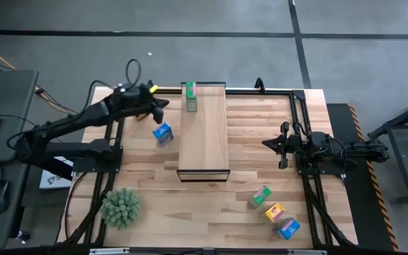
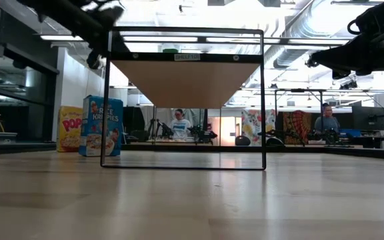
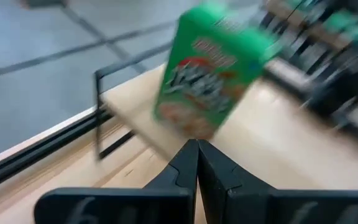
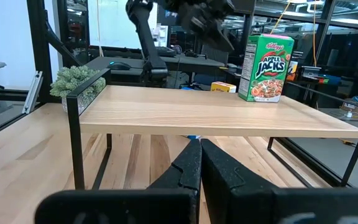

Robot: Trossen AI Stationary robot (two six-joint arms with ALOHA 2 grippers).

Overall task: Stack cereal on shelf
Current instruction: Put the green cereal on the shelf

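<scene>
**One green box on the shelf, both hands clenched and empty**

The slatted wooden surface point(image 1: 211, 205) fills the middle of the high view, framed by dark rails. On it, at centre, the shelf point(image 1: 204, 134) runs as a long pale plank from the upper middle of the frame down toward the centre, raised on a thin black frame.

The left arm reaches in from the left edge of the high view; its left hand point(image 1: 163, 103) sits at upper centre-left, just left of the shelf's far end, fingers pressed together and holding nothing. The right arm comes in from the right edge; the right hand point(image 1: 266, 144) is at centre-right, well apart from the shelf's right side, fingers likewise clenched on nothing.

A spiky green plant ball point(image 1: 121, 206) lies at lower left.

The cereal, smallest of all: a green Apple Jacks box point(image 1: 190, 96) stands upright on the shelf's upper left corner, seen in the right wrist view too point(image 4: 266, 68). A blue Rice Krispies box point(image 1: 163, 134) stands on the surface just left of the shelf, and in the low view a yellow Pops box point(image 2: 70, 129) shows beside it. At lower right sit three more, close together: a green box point(image 1: 261, 196), a yellow-orange box point(image 1: 274, 211) and a blue box point(image 1: 287, 227)
</scene>
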